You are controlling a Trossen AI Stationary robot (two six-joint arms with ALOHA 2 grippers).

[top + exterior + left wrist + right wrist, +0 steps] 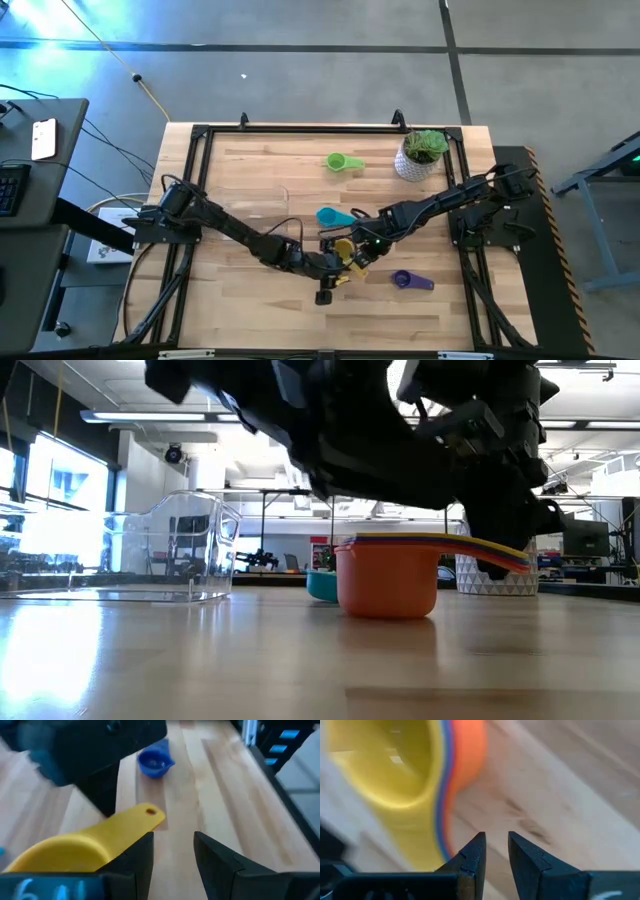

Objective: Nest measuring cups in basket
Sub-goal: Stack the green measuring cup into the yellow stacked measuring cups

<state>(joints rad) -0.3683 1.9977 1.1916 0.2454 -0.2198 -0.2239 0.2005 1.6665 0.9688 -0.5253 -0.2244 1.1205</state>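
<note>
From the overhead camera I see both arms meeting near the lower middle of the table (250,170), over a small stack of cups. The low view shows that stack best: an orange cup (386,580) stands upright on the wood, with a yellow cup (75,847) nested on top and thin red and blue edges showing between the handles that stick out to the right. The left gripper (172,847) sits just beside the yellow handle; its fingers are parted with only bare wood between them, so it is open and holds nothing. The right gripper (494,851) is close to the stack's side, its fingers (470,857) slightly apart with a narrow gap and nothing clamped between them, the stacked handles lying just off to one side. A cyan cup (333,216) lies just above the stack in the overhead frame, and in the low view it peeks out behind the orange one on the left. A green cup (343,162) lies in the upper middle of the table, near the white pot with a plant (420,155) at upper right. A purple cup (410,281) lies to the lower right of the stack, well apart from it. The clear basket (175,555) appears most clearly in the low view, at the left, standing on the table apart from the stack.
</note>
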